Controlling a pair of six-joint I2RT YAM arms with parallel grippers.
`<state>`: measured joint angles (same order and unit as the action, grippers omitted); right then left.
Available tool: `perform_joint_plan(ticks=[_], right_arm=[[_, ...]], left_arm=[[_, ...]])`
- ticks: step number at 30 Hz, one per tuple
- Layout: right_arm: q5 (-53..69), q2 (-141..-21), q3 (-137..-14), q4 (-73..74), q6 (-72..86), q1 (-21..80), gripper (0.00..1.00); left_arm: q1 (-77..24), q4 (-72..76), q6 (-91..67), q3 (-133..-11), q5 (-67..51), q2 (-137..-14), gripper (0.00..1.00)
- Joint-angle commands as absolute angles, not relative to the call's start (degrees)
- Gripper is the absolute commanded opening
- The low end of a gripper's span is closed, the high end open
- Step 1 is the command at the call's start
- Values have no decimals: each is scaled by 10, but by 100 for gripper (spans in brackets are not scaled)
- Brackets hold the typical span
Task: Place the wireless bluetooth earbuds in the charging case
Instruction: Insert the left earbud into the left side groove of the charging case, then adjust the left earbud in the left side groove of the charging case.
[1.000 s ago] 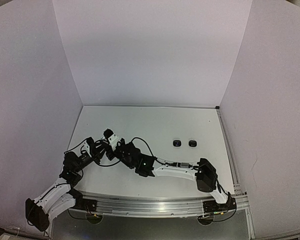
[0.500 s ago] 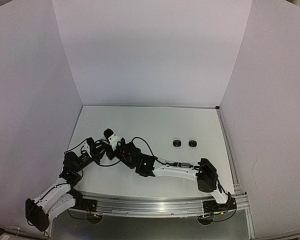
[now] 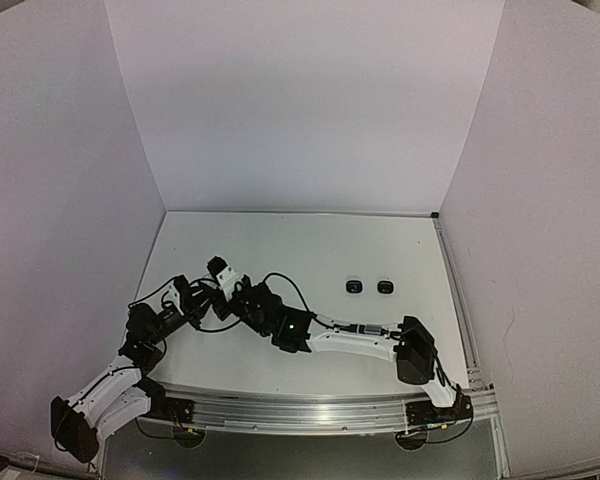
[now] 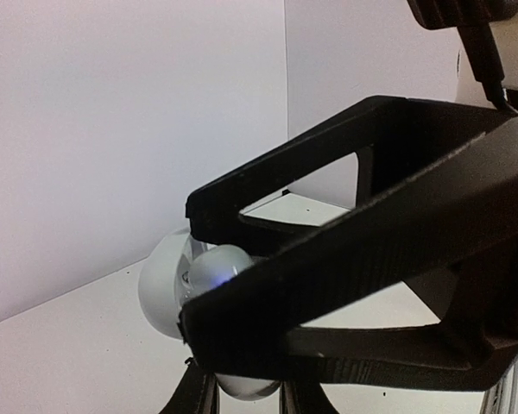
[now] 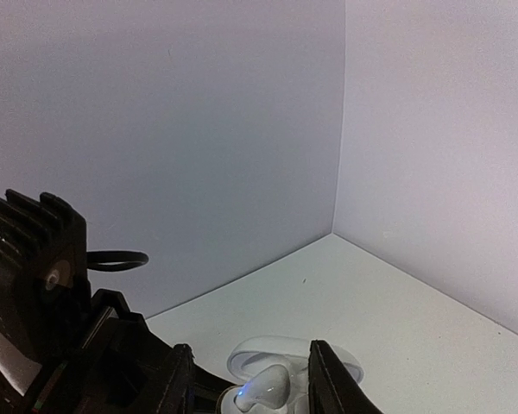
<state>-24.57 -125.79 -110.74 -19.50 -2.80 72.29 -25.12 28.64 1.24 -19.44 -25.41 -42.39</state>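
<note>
1. We can read no text, brand, number or sign in any view.
2. The white charging case point(image 4: 160, 280) shows no legible marking.
3. Two small dark objects point(image 3: 354, 287), toward 3 o'clock on the tabletop point(image 3: 310, 240), are too small to read.

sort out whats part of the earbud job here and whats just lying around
In the job:
white charging case, clamped in the left gripper
white earbud at its opening, between the parted fingers of the right gripper

Lying about:
two small black items, untouched, too small to identify
</note>
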Motion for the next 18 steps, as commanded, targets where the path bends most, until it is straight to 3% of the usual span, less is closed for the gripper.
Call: perform_joint_plan(ticks=[1,13,18], right_arm=[[-209,-1203,-1138,-145,7,720,42],[-163,-1151,-1114,-58,59,707,55],[-29,-1126,-1102,-20,127,678,56]], left_arm=[[-253,290,26,-228,-263,-418,0],[-253,284,36,-229,-286,-420,0],[-253,277,44,-232,-304,-421,0]])
